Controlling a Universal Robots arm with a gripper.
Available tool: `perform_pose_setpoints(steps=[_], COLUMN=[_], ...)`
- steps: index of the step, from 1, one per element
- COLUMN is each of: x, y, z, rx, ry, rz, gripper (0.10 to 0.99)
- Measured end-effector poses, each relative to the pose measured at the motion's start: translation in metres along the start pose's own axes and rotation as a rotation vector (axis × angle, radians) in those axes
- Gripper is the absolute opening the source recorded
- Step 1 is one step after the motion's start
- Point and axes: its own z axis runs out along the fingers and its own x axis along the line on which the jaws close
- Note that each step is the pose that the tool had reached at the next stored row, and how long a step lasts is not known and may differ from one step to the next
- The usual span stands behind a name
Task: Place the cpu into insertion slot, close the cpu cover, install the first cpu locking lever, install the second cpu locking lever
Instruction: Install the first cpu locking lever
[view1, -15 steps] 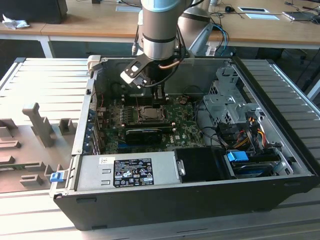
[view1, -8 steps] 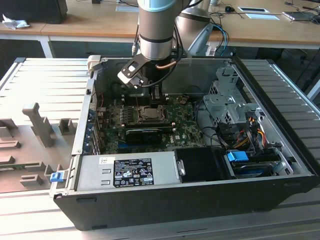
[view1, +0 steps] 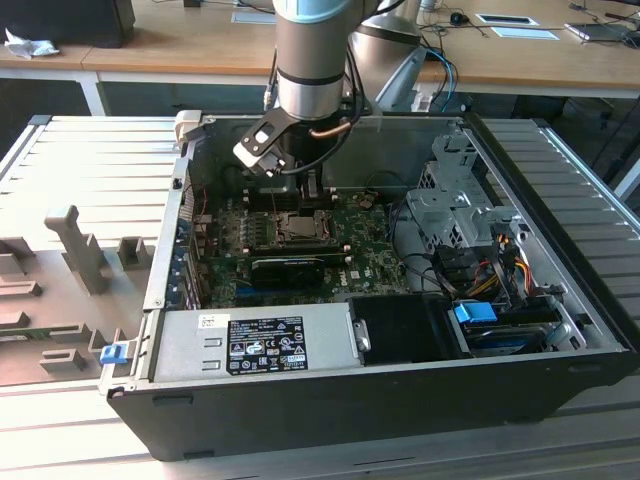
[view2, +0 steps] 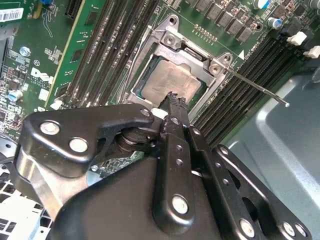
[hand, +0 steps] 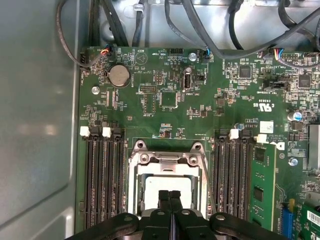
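The cpu (view2: 167, 80) lies flat in the insertion slot (view1: 297, 229) on the green motherboard, its silvery top showing in both wrist views. The cpu cover (view2: 196, 54) is folded down around it as a metal frame (hand: 165, 159). One thin locking lever (view2: 260, 89) sticks out free from a corner of the socket, over the memory slots, and appears beside the socket (hand: 209, 187) in the first wrist view. My gripper (hand: 170, 194) is shut with nothing between its fingers, and its tips (view2: 175, 99) hover just above the chip's edge. In the exterior view the gripper (view1: 300, 195) hangs right over the socket.
Black memory slots (hand: 100, 175) flank the socket on both sides. A long black card (view1: 285, 268) lies in front of the socket, with the power supply (view1: 255, 345) nearer. Drive cages and cable bundles (view1: 470, 240) fill the exterior view's right. The case walls (view1: 170, 230) enclose everything.
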Motion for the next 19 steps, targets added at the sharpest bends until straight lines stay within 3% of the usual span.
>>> perform_pose_setpoints(steps=[19], x=[0.0002], y=[0.0002], z=[-0.0051], rx=[0.000], ry=[0.0001], rz=[0.000], gripper=[0.106])
